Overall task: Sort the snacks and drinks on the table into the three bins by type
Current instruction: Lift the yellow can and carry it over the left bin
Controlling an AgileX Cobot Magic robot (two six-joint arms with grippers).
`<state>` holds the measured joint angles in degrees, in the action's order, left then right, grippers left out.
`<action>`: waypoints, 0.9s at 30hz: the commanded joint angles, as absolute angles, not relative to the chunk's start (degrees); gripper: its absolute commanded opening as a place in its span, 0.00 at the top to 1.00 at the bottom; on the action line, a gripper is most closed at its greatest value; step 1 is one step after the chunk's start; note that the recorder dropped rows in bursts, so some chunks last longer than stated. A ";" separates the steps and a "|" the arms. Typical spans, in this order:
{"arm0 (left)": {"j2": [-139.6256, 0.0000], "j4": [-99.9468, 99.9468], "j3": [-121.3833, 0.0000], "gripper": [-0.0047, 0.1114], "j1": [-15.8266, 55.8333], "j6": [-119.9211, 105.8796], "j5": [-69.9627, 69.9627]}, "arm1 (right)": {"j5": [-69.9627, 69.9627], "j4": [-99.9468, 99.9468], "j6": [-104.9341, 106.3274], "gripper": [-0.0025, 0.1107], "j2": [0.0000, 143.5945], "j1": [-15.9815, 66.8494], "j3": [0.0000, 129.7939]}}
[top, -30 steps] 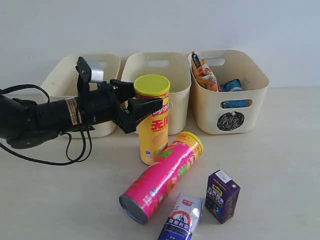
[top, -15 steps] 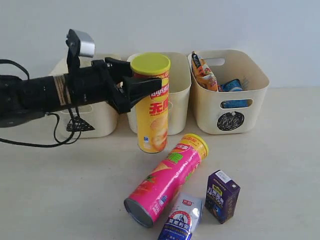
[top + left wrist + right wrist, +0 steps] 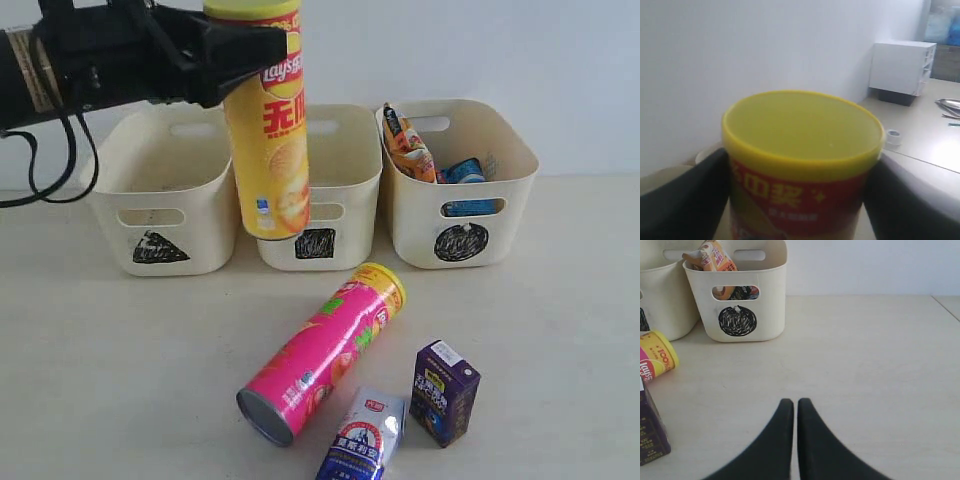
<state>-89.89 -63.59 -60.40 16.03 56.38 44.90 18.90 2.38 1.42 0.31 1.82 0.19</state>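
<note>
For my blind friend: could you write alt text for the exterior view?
A black gripper holds a yellow Lay's chip tube in the air before three cream bins: triangle bin, square bin, circle bin, the last holding foil packets. On the beige table lie a pink chip tube and a white-and-blue carton, beside an upright purple carton.

- We count three bins: triangle bin (image 3: 200, 235), square bin (image 3: 355, 235), circle bin (image 3: 415, 225).
- We see two chip tubes: yellow tube (image 3: 265, 130), pink tube (image 3: 320, 355).
- We count two cartons: purple carton (image 3: 443, 392), white-and-blue carton (image 3: 365, 435).
- We make out two foil packets: orange packet (image 3: 410, 145), blue packet (image 3: 465, 172).
</note>
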 commanded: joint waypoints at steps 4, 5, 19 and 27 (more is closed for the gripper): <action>-86.72 -61.09 -63.45 0.93 16.54 54.96 25.24 | 18.45 2.47 1.67 0.98 0.00 1.73 0.00; -86.85 -61.09 -64.47 0.93 16.54 54.03 22.69 | 18.45 2.47 1.67 0.98 0.00 1.73 0.00; -98.30 -56.20 -79.65 0.93 12.15 50.21 13.23 | 18.45 2.47 1.67 0.98 0.00 1.73 0.00; -107.32 -54.13 -86.43 0.93 9.07 50.21 13.36 | 18.43 2.47 1.57 0.98 0.00 1.73 0.00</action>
